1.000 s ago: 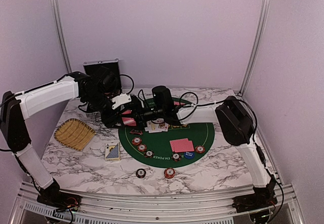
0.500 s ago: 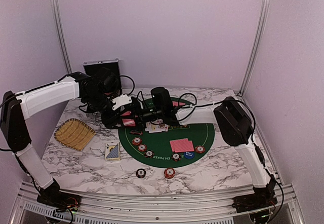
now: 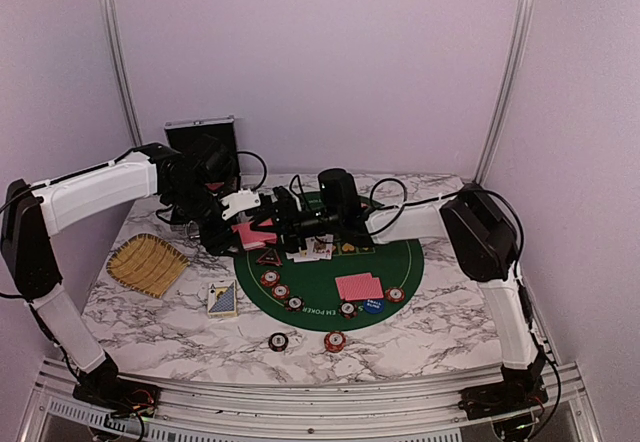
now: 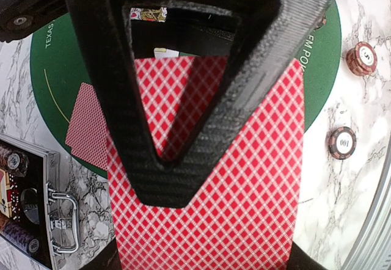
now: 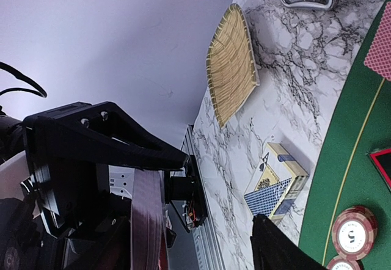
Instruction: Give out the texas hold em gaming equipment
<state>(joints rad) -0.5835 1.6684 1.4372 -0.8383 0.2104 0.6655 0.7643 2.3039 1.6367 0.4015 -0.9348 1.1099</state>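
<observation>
My left gripper (image 3: 243, 228) is shut on a deck of red-backed playing cards (image 3: 256, 232), held above the left rim of the green poker mat (image 3: 405, 262). In the left wrist view the deck (image 4: 244, 190) fills the frame under one black finger (image 4: 177, 135). My right gripper (image 3: 284, 224) stands open right beside it. In the right wrist view the deck's edge (image 5: 146, 221) lies between its fingers (image 5: 281, 248). Several red poker chips (image 3: 281, 291), a blue disc (image 3: 372, 305), red-backed cards (image 3: 358, 287) and a dark triangular marker (image 3: 268, 258) lie on the mat. Two chips (image 3: 335, 341) sit on the marble in front.
A yellow straw tray (image 3: 147, 264) lies at the left, also seen in the right wrist view (image 5: 232, 68). A blue card box (image 3: 222, 300) rests near the mat. The open metal case (image 3: 203, 147) stands at the back left. Face-up cards (image 3: 312, 250) lie under the grippers.
The right arm has shifted, its elbow swinging right, and its fingers have narrowed around the deck. The left gripper has kept hold of the deck. The triangular marker now shows.
</observation>
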